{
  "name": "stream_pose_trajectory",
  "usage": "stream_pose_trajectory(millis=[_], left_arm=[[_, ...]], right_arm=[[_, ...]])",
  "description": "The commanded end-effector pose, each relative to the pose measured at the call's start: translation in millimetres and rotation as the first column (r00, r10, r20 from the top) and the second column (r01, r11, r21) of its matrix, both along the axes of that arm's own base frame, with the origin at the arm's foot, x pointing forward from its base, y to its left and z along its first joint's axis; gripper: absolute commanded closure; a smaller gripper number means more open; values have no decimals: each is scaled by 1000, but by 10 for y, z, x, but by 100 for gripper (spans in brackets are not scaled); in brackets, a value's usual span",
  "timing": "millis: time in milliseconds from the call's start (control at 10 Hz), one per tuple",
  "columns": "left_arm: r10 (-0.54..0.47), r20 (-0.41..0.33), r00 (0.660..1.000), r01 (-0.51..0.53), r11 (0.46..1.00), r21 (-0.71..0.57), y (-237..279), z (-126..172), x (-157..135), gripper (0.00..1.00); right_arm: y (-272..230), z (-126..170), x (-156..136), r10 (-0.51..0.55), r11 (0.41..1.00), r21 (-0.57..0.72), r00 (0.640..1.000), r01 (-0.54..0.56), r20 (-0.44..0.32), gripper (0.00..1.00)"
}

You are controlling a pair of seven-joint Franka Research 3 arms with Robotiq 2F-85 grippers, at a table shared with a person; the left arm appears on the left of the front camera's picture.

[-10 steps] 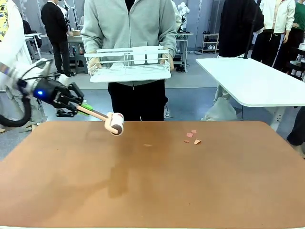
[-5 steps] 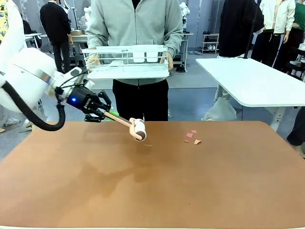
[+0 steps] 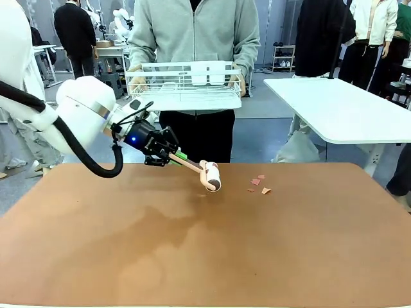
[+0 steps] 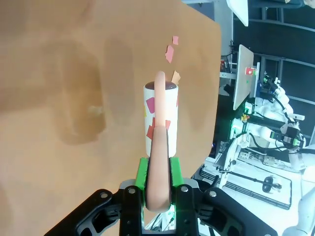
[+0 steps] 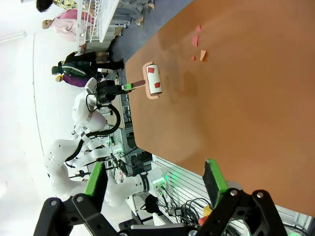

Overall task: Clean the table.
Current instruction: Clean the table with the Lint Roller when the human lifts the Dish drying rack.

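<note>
Open room over table (image 3: 192, 256) near half; roller (image 3: 212, 175), scraps (image 3: 260, 186) obstruct far middle.

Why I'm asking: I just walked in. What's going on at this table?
The robot is cleaning the reddish-brown table. Its left gripper is shut on the handle of a lint roller. The roller's head has a few paper bits stuck on it and sits near the far edge, just short of some pink paper scraps. The right gripper hangs open, away from the roller. A person at the far side holds a white dish rack.

1 brown table (image 3: 205, 256), 1 white table (image 3: 334, 109), 1 lint roller (image 3: 212, 176), 4 loose pink scraps (image 3: 255, 181), 1 dish rack (image 3: 186, 101)
</note>
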State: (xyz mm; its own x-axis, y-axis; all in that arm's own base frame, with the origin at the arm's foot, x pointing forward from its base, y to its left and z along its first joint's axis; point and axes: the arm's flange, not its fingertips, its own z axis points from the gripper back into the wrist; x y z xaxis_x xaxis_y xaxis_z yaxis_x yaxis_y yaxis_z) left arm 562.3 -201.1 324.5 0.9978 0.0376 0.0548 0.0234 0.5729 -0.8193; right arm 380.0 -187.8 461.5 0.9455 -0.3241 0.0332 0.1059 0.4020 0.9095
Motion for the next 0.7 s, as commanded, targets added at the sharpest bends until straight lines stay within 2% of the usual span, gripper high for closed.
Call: stream_pose_trajectory(millis=[0, 100, 600], left_arm=[[-31, 20, 999, 32, 999, -35, 33, 2, 98, 78], [0, 0, 1000, 0, 1000, 0, 0, 0, 0, 78], [-3, 0, 1000, 3, 1000, -5, -12, -35, 65, 78]], right_arm=[[0, 28, -19, 9, 1000, 2, 1000, -9, 9, 0], [0, 28, -19, 9, 1000, 2, 1000, -9, 9, 0], [0, 28, -19, 9, 1000, 2, 1000, -9, 9, 0]])
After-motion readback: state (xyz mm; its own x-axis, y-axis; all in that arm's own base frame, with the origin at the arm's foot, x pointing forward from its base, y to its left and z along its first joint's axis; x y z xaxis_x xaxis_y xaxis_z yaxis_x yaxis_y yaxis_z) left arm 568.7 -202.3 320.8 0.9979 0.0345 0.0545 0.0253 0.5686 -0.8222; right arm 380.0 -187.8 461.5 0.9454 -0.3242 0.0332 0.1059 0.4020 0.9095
